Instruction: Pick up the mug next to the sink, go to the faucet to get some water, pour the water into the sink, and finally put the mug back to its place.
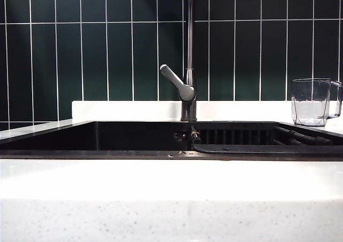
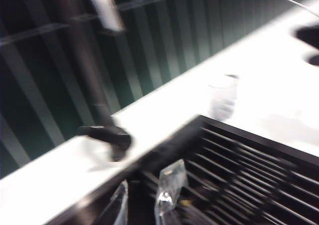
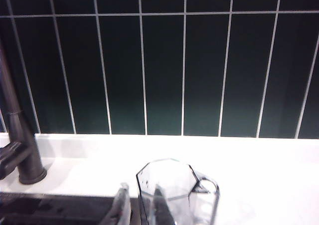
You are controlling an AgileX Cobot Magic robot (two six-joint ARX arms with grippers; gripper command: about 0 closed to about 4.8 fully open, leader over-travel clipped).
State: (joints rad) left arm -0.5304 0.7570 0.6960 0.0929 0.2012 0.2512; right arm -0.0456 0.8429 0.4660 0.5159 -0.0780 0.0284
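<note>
The clear faceted mug (image 1: 310, 102) stands upright on the white counter at the right end of the sink (image 1: 80, 154), handle to the right. The faucet (image 1: 188, 92) rises behind the sink's middle with its grey lever (image 1: 174, 80) angled up to the left. No gripper shows in the exterior view. My right gripper (image 3: 141, 187) is nearly shut just short of the mug (image 3: 172, 185); one finger (image 3: 162, 207) overlaps its wall in that view. My left gripper (image 2: 149, 177) is mostly shut over the sink, pointing toward the blurred faucet (image 2: 87, 70) and the mug (image 2: 223, 95).
A black ribbed rack (image 1: 300, 137) fills the right half of the sink. White countertop (image 1: 171, 199) runs along the front and behind the basin. Dark green tiles (image 1: 107, 49) form the back wall. Dark round recesses (image 2: 309, 35) lie further along the counter.
</note>
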